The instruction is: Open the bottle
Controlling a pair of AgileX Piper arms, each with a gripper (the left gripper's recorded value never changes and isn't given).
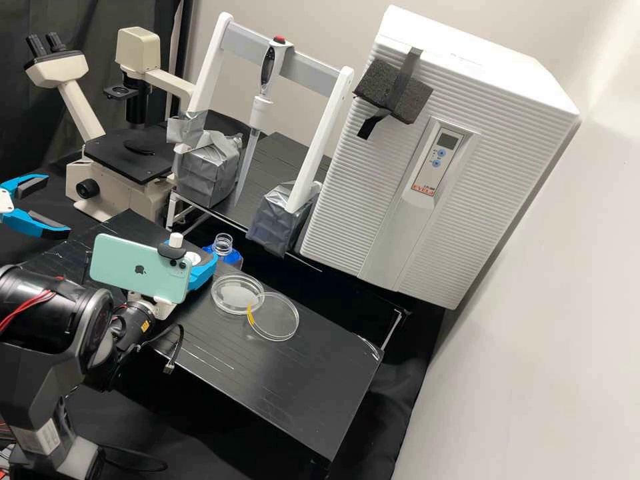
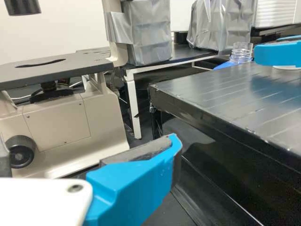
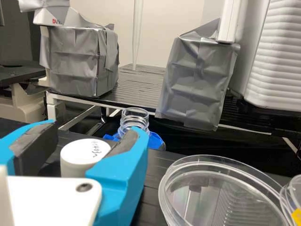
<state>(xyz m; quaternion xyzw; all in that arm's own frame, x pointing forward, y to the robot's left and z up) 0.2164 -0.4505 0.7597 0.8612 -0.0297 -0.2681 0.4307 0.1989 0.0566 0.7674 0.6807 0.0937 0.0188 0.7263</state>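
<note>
A small clear bottle [image 1: 224,245] with a blue base stands near the back edge of the black platform [image 1: 280,373], its neck uncapped. In the right wrist view the bottle [image 3: 135,120] is just past my right gripper [image 3: 82,155], which is shut on a white cap [image 3: 84,151]. In the high view the right gripper [image 1: 190,259] sits left of the bottle, just right of a mint-green phone [image 1: 139,267]. My left gripper [image 1: 57,205] hangs open off the platform's left side, beside the microscope. Its one visible finger [image 2: 141,174] holds nothing, and the bottle [image 2: 241,51] shows far off.
Two clear petri dishes [image 1: 237,293] [image 1: 273,317] lie on the platform right of the bottle. A microscope [image 1: 113,160] stands at back left. A pipette rack [image 1: 267,100] on taped grey blocks and a large white ribbed machine [image 1: 453,153] stand behind.
</note>
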